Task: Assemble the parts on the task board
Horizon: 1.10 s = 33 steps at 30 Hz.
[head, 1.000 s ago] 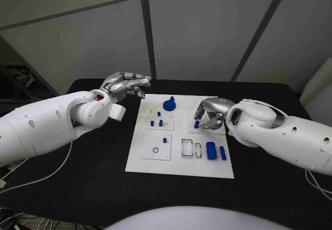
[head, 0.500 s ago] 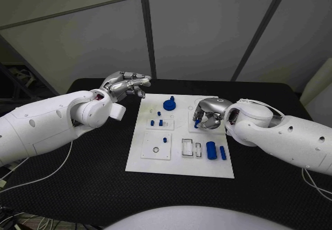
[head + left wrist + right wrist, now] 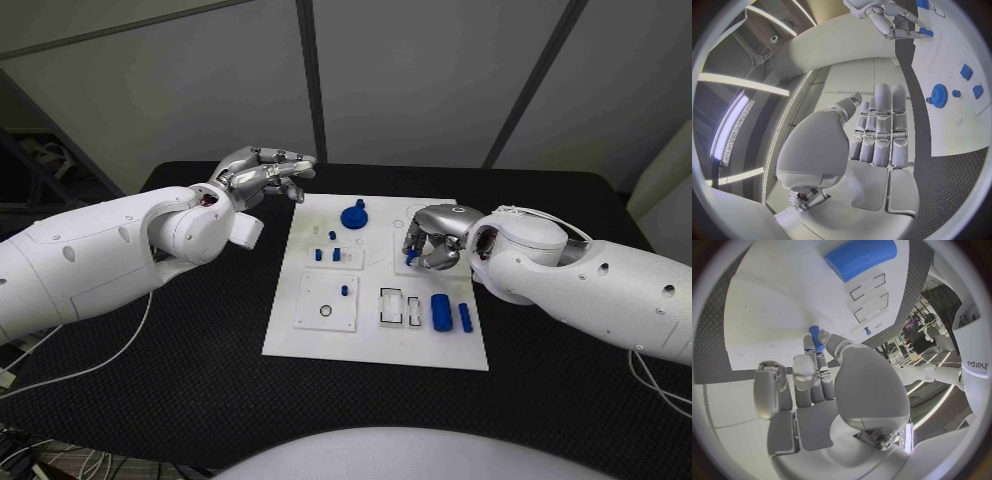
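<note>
From the head camera: one white board (image 3: 378, 345) mid-table with roughly nine blue pieces, including one gear (image 3: 353, 217) and two cylinders (image 3: 440, 312) lying lengthwise near to far. The right hand (image 3: 436, 240) pinches a small blue peg (image 3: 411, 257) over the board, mostly hidden by fingers. The left hand (image 3: 264, 174) floats off the far-left corner, fingers curled, holding nothing.

Left wrist: fingers (image 3: 882, 131) straight, side by side.

Right wrist: peg (image 3: 816, 338) pinched at fingertips, pointing at the board.
</note>
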Tool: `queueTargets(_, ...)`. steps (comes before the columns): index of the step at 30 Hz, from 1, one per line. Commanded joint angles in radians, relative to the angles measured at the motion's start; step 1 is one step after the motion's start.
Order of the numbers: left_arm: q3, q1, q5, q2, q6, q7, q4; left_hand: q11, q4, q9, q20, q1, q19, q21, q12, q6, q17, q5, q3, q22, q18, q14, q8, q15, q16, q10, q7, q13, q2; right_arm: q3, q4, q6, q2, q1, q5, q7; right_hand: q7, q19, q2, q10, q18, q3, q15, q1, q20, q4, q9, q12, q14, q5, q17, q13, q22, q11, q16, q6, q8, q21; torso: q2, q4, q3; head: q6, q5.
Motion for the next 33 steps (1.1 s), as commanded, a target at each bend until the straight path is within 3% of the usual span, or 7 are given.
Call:
queueTargets(1,0.001,0.002,0.004,0.0,0.008,0.007,0.0,-0.001,0.002,0.002,0.003,-0.006,0.006,-0.007,-0.003,-0.008,-0.001,-0.005,-0.005,-0.001,-0.012,0.0,-0.004,0.006,-0.006,-0.007,0.0,0.001,0.003,-0.002,0.005,-0.007,-0.001,0.001,-0.022,-0.009,-0.002,0.059,0.003,0.015,-0.02,0.008,-0.009,0.006,-0.01,0.0,0.002,-0.005,0.003,-0.003,0.003,0.003,0.185,-0.001,0.009,0.013,0.004,0.013,-0.001,-0.0005,-0.0001,-0.001,0.0)
queueTargets(8,0.001,0.002,0.004,0.0,0.009,0.007,-0.002,-0.001,0.002,0.002,0.003,-0.006,0.006,-0.007,-0.003,-0.008,-0.001,-0.005,-0.005,-0.002,-0.012,0.0,-0.004,0.006,-0.006,-0.007,0.0,0.001,0.004,-0.003,0.041,-0.144,-0.023,0.0,-0.014,0.01,-0.007,0.074,0.006,0.027,-0.028,0.006,-0.013,0.0,-0.014,0.004,0.005,-0.008,0.004,-0.003,0.008,0.005,0.209,-0.005,0.014,0.027,0.006,0.044,-0.001,-0.0005,0.0007,0.001,-0.001)
queueTargets(13,0.001,0.002,0.004,0.001,0.009,0.007,-0.005,-0.001,0.002,0.002,0.003,-0.006,0.006,-0.007,-0.003,-0.008,-0.001,-0.005,-0.005,-0.002,-0.012,0.0,-0.004,0.006,-0.006,-0.007,0.0,0.001,0.004,-0.002,0.084,-0.21,-0.049,0.0,0.01,0.025,-0.008,0.075,0.007,0.028,-0.028,0.007,-0.014,0.002,-0.015,0.003,0.006,-0.01,0.004,-0.002,0.008,0.006,0.211,-0.006,0.015,0.03,0.007,0.047,-0.002,-0.0007,-0.0001,0.002,-0.001)
queueTargets(21,0.001,0.002,0.004,0.006,0.009,0.007,-0.01,-0.001,0.002,0.002,0.003,-0.006,0.006,-0.007,-0.003,-0.008,-0.001,-0.005,-0.005,-0.002,-0.012,0.0,-0.004,0.006,-0.006,-0.007,0.0,0.001,0.004,0.0,0.178,-0.243,-0.076,0.0,0.05,0.042,-0.009,0.08,0.008,0.031,-0.031,0.01,-0.015,0.008,-0.017,-0.001,0.006,-0.013,0.005,-0.001,0.01,0.007,0.219,-0.008,0.017,0.034,0.006,0.057,-0.001,0.0005,0.0,0.003,-0.001)
queueTargets(27,0.001,0.002,0.004,0.014,0.011,0.008,-0.015,-0.001,0.001,0.002,0.003,-0.005,0.006,-0.008,-0.003,-0.008,-0.001,-0.005,-0.005,-0.002,-0.012,0.0,-0.004,0.006,-0.006,-0.007,0.0,0.001,0.006,-0.002,0.211,-0.225,-0.025,-0.004,0.079,0.059,-0.009,0.079,0.008,0.031,-0.03,0.01,-0.015,0.009,-0.017,-0.002,0.006,-0.014,0.005,0.0,0.009,0.007,0.218,-0.008,0.017,0.034,0.005,0.055,0.0,0.0007,-0.0005,0.001,0.007)
queueTargets(33,0.001,0.002,0.004,0.025,0.013,0.006,-0.021,-0.001,0.001,0.002,0.003,-0.005,0.006,-0.008,-0.003,-0.008,-0.001,-0.005,-0.005,-0.002,-0.012,0.0,-0.004,0.006,-0.006,-0.007,0.0,0.001,0.006,-0.043,0.235,-0.214,0.043,-0.015,0.063,0.079,-0.008,0.078,0.009,0.03,-0.03,0.011,-0.015,0.01,-0.017,-0.003,0.006,-0.017,0.004,0.0,0.007,0.007,0.217,-0.007,0.016,0.032,0.003,0.053,-0.001,0.0018,-0.0009,-0.001,0.013)
